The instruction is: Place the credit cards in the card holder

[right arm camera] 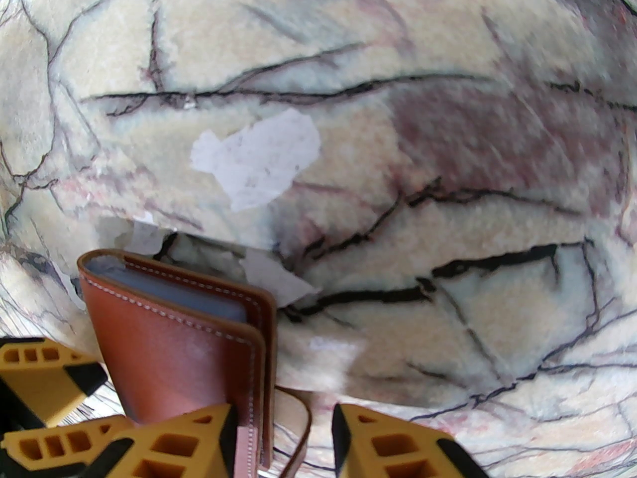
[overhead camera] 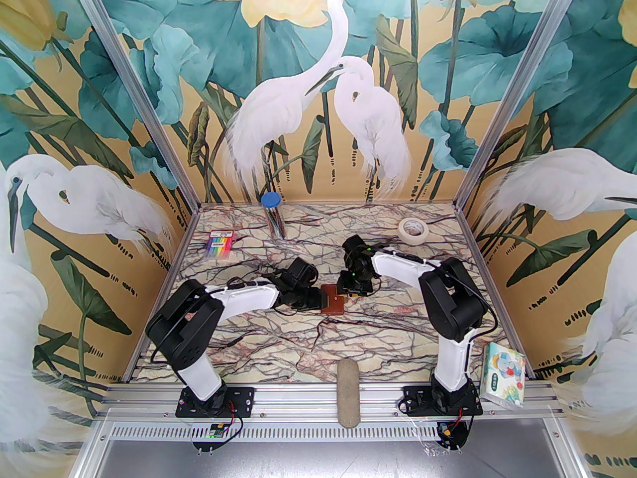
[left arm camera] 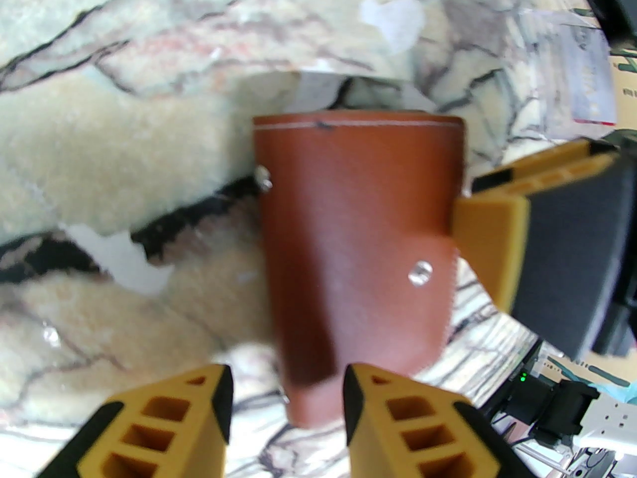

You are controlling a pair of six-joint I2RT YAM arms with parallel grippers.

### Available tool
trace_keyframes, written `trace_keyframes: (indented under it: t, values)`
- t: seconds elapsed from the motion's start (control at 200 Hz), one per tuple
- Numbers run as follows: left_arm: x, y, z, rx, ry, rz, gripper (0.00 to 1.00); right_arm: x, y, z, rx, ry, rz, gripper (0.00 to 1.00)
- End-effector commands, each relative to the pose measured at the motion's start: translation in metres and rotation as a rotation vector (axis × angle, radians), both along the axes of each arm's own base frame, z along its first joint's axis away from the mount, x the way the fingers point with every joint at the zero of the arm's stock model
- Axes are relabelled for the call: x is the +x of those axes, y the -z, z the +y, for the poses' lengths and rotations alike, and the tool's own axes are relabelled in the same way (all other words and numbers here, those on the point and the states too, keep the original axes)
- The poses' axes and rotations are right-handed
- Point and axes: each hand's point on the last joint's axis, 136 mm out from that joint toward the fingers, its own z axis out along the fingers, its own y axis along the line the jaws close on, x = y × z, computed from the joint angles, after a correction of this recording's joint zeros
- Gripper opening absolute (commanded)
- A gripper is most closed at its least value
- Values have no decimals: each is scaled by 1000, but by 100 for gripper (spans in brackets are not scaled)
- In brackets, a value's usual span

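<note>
The reddish-brown card holder (overhead camera: 332,300) lies closed mid-table between both grippers. In the left wrist view its snap tab faces up (left arm camera: 358,247), and its near end sits between the fingers of my open left gripper (left arm camera: 287,396) with a gap on one side. My right gripper (right arm camera: 283,431) stands open at the card holder's (right arm camera: 174,346) opposite side. The stitched edge and the tab loop lie between its jaws, and pale clear sleeves show at the holder's end. One pale credit card (left arm camera: 589,82), blurred, lies beyond the holder by the right arm.
White torn patches (right arm camera: 259,157) mark the marble table top. A pack of rainbow pens (overhead camera: 219,245) and a blue-lidded tube (overhead camera: 272,215) stand at the back left, a tape roll (overhead camera: 413,229) at the back right. A tissue pack (overhead camera: 504,375) and a grey oblong pad (overhead camera: 348,391) are at the front edge.
</note>
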Motion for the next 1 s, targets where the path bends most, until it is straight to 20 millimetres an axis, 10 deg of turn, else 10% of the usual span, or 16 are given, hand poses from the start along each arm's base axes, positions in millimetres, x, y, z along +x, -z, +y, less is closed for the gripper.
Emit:
trace_keyframes:
  t: [0.0, 0.465, 0.995]
  values:
    - [5, 2, -1, 29, 0, -10, 50, -2, 4, -4, -24, -4, -1, 39]
    - [-2, 19, -6, 27, -5, 26, 38, -4, 2, -3, -19, -4, -5, 38]
    - [-7, 35, -3, 30, -23, 50, 32, 3, -70, -7, 98, 10, -203, 40]
